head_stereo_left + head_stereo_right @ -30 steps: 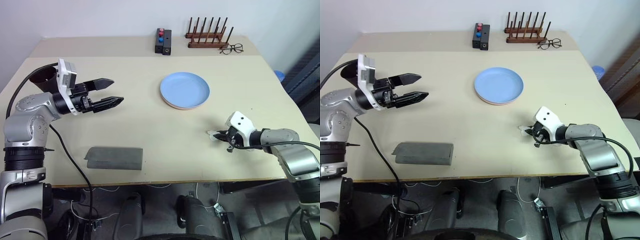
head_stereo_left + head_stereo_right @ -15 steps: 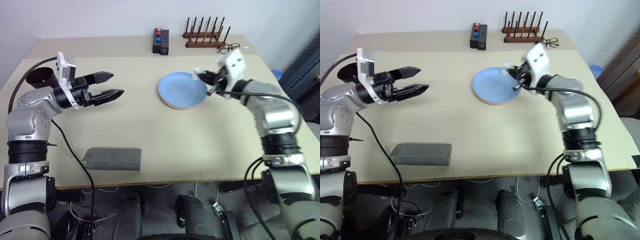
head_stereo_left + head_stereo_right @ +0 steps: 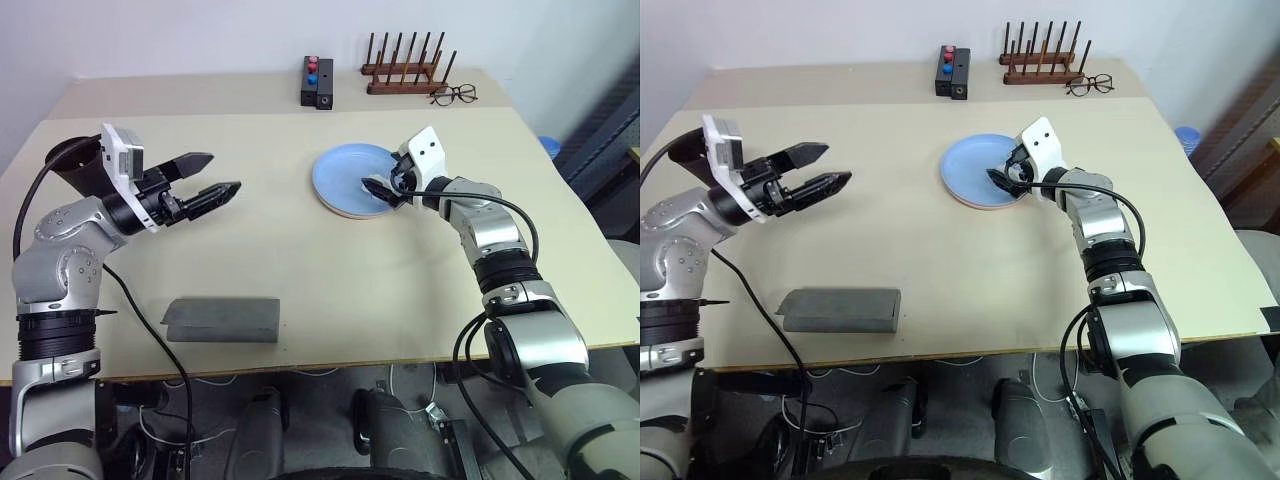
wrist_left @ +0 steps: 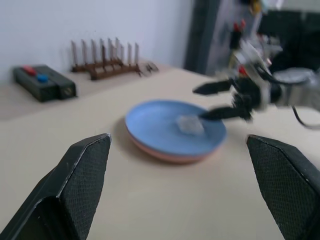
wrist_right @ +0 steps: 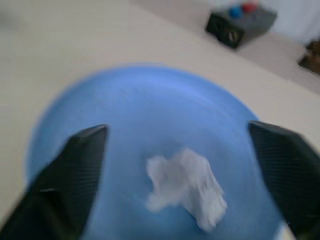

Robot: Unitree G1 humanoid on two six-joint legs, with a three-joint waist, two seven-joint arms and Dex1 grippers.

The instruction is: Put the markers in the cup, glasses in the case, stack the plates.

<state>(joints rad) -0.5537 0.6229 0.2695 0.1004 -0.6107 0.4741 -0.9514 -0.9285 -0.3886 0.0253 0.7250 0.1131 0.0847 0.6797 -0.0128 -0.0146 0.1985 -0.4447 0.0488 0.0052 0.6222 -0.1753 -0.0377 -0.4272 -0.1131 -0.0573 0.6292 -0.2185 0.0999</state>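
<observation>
The light blue plate (image 3: 345,172) lies on the pink plate (image 3: 340,211), whose rim peeks out beneath it, in the middle of the table. A small white crumpled scrap (image 5: 185,187) rests on the blue plate. Just above that plate's right side hovers my right gripper (image 3: 378,188), open and empty. Over the table's left side my left gripper (image 3: 222,172) is raised, open and empty. The dark cup (image 3: 72,160) stands behind my left arm. The grey case (image 3: 222,319) lies shut near the front edge. The markers are out of view.
At the back of the table stand a black box with red and blue buttons (image 3: 317,82) and a wooden peg rack (image 3: 403,75). Thin-rimmed clear spectacles (image 3: 452,95) lie beside the rack.
My right arm swung from the table's front right up to the plates and its gripper opened. The white scrap it carried now lies on the blue plate. The left arm barely moved.
</observation>
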